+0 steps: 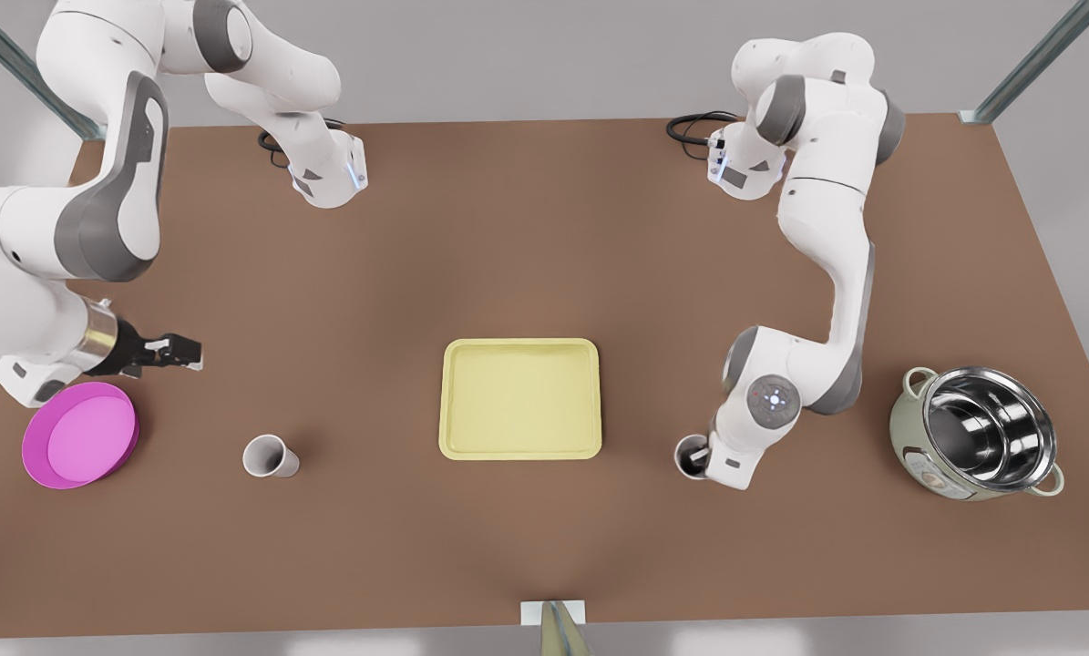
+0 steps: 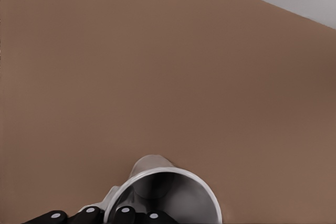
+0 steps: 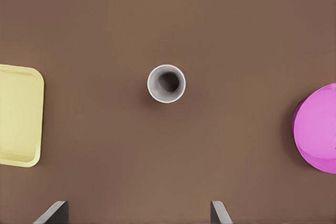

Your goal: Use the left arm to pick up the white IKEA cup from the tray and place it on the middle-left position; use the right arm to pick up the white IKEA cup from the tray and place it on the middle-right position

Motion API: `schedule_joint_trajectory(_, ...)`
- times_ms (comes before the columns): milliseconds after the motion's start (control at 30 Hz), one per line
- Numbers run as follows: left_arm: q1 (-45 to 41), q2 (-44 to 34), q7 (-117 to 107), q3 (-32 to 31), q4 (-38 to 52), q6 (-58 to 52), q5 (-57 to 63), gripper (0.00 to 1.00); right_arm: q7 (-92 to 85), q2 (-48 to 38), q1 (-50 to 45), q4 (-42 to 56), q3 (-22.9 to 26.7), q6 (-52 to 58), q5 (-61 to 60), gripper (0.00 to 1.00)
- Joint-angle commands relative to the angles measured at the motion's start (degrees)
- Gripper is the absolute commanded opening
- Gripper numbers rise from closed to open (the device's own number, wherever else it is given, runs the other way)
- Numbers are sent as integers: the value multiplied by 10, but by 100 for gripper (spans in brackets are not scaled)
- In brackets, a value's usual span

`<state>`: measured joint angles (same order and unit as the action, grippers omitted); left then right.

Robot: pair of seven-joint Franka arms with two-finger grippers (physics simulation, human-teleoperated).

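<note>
White IKEA cups: two, both upright on the tabletop, mouths up (long axes vertical).
One cup (image 1: pixel 269 456) stands between the one tray (image 1: pixel 519 398) and the magenta dish (image 1: pixel 79 435), right gripper (image 1: pixel 179 352) above, spread wide, holding nothing. The other cup (image 1: pixel 690 451) touches the left gripper (image 2: pixel 105 216); grip unclear.

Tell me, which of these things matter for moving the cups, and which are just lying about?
In the job: tray; dish-side cup, below the open right end effector; pot-side cup, at the left end effector.
Lying about: magenta dish; steel pot.
</note>
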<state>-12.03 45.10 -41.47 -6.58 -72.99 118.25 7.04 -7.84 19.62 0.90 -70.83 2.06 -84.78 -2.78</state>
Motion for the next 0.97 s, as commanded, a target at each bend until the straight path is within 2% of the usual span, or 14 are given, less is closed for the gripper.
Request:
schedule_joint_trajectory(0, 14, 1, 321, 0, -16, 62, -6, 10, 92, 3, 1, 10, 1, 5, 1, 100)
schedule_joint_trajectory(300, 33, 10, 372, -2, -47, 161, -8, 10, 94, 6, 1, 14, 0, 5, 1, 100)
schedule_joint_trajectory(333, 33, 10, 372, -2, -51, 167, -9, 14, 94, 6, 0, 14, 0, 5, 1, 100)
schedule_joint_trajectory(367, 33, 10, 372, -2, -51, 167, -10, 100, 94, 6, 1, 14, 0, 5, 1, 100)
schedule_joint_trajectory(500, 36, 9, 373, -2, -50, 165, -9, 100, 94, 6, 1, 14, 0, 5, 1, 100)
schedule_joint_trajectory(533, 34, -6, 372, -1, -45, 123, -4, 100, 94, 6, 1, 14, 0, 5, 1, 100)
schedule_joint_trajectory(567, 29, -60, 372, -5, -22, -28, 48, 100, 94, 6, 1, 14, 0, 5, 1, 100)
schedule_joint_trajectory(600, 17, -95, 380, -7, 48, -190, 70, 100, 94, 6, 1, 14, 0, 5, 1, 100)
schedule_joint_trajectory(633, 16, -150, 377, -10, 54, -273, 53, 100, 94, 6, 1, 14, 0, 5, 1, 100)
schedule_joint_trajectory(667, 49, -212, 380, 5, 51, -360, -65, 100, 94, 6, 1, 14, 0, 5, 1, 100)
schedule_joint_trajectory(700, 82, -291, 397, 4, -40, -352, -87, 100, 94, 6, 1, 14, 0, 5, 1, 100)
schedule_joint_trajectory(733, 85, -398, 400, 12, -217, -210, -87, 100, 94, 6, 1, 14, 0, 5, 1, 100)
schedule_joint_trajectory(933, 91, -375, 397, 25, -186, -186, -66, 100, 93, 6, 2, 15, 1, 1, 1, 100)
